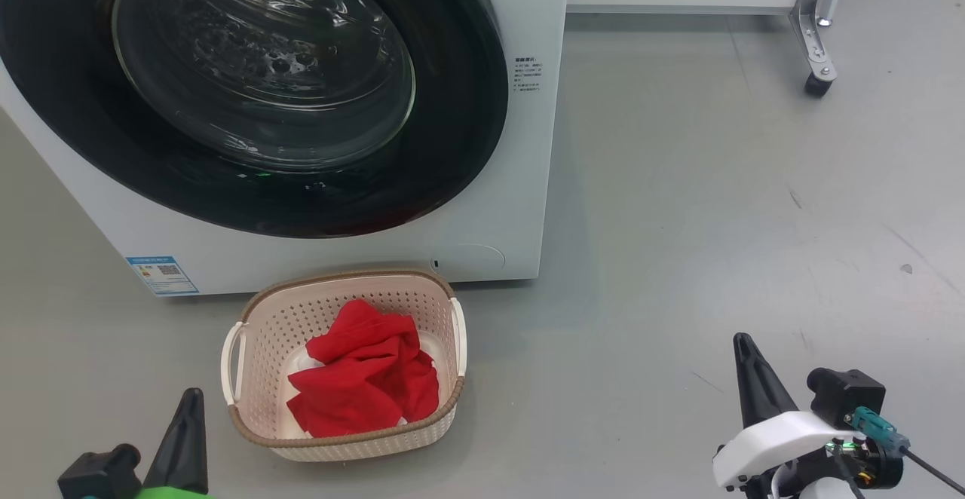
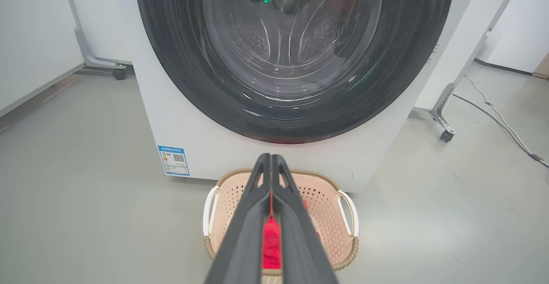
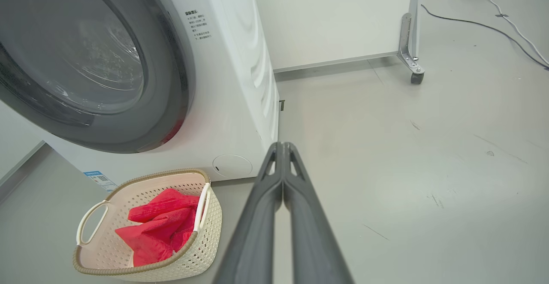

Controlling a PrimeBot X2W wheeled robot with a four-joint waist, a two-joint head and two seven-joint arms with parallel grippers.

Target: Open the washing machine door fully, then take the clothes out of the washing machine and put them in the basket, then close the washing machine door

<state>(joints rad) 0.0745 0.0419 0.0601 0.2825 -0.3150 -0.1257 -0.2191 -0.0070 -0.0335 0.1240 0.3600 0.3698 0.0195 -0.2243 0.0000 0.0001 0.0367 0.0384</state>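
The clothes (image 1: pixel 366 375) lie as a crumpled red heap inside the basket (image 1: pixel 354 450), a little white showing underneath at the edges. It looks like light, limp fabric that would sag and trail if lifted. The raised fold at the top of the heap seems the best place to pinch it, as there is enough bulk there to catch between thin fingers. The basket stands on the grey floor (image 1: pixel 678 220) just in front of the washing machine (image 1: pixel 520 205), below the washing machine door (image 1: pixel 452 145), which looks shut flush against the white front. With that, the job appears finished. The left gripper (image 1: pixel 188 401) is held up in the air, well above the basket, not touching it. Its two dark fingers are pressed together with nothing between them. In its own wrist view they point across the basket toward the machine, with the red cloth behind and below them. The right gripper (image 1: pixel 742 344) hangs well apart to the right over bare floor, its fingers likewise closed tip to tip and empty.
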